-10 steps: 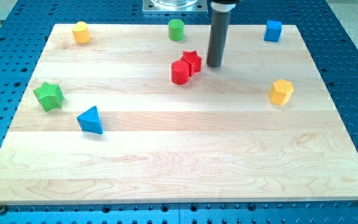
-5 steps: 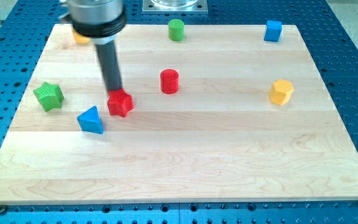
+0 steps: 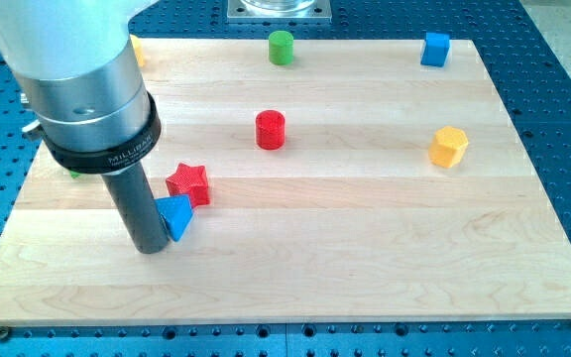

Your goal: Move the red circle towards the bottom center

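Observation:
The red circle point(image 3: 271, 130), a short upright cylinder, stands a little above the board's middle, alone. My tip point(image 3: 151, 248) rests on the board at the lower left, far from the red circle. It touches the left side of the blue triangle point(image 3: 177, 215). The red star point(image 3: 188, 183) sits just above and right of the blue triangle, touching or nearly touching it. The arm's grey body fills the upper left of the view.
A green cylinder point(image 3: 282, 47) stands at the top centre, a blue cube point(image 3: 435, 49) at the top right, a yellow hexagon block point(image 3: 448, 146) at the right. A yellow block point(image 3: 137, 50) and a green block point(image 3: 71, 170) peek out behind the arm.
My tip moved from the red star down to the blue triangle's left side. The blue triangle shifted right and down. The arm now hides most of the green star and the yellow block.

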You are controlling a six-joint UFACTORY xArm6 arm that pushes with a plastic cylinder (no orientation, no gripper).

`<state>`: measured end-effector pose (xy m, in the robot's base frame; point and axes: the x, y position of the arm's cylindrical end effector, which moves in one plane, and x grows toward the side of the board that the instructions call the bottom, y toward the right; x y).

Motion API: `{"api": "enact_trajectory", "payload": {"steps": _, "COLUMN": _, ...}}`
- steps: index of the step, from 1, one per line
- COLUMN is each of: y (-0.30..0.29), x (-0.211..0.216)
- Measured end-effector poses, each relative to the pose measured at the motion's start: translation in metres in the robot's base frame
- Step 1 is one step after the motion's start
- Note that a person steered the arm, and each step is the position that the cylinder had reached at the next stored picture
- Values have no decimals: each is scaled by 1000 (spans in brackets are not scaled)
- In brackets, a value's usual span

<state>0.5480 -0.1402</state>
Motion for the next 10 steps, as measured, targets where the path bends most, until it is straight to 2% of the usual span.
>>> {"api": "enact_trajectory", "payload": {"steps": 1, "y": 16, "x": -9}}
{"api": "enact_trajectory", "payload": {"steps": 2, "y": 65, "x": -13}}
{"api": "enact_trajectory", "payload": {"steps": 4, "y": 76, "x": -14}}
{"api": "enact_trajectory", "payload": {"steps": 5, "y": 126, "x": -35}}
{"api": "enact_trajectory", "payload": {"steps": 6, "y": 83, "x": -50}}
{"api": "enact_trajectory", "payload": {"steps": 8, "y": 46, "x": -108}}
{"api": "enact_trajectory", "payload": {"steps": 9, "y": -32, "x": -61}}
{"api": "enact_trajectory", "payload": {"steps": 10, "y": -77, "x": -10}}
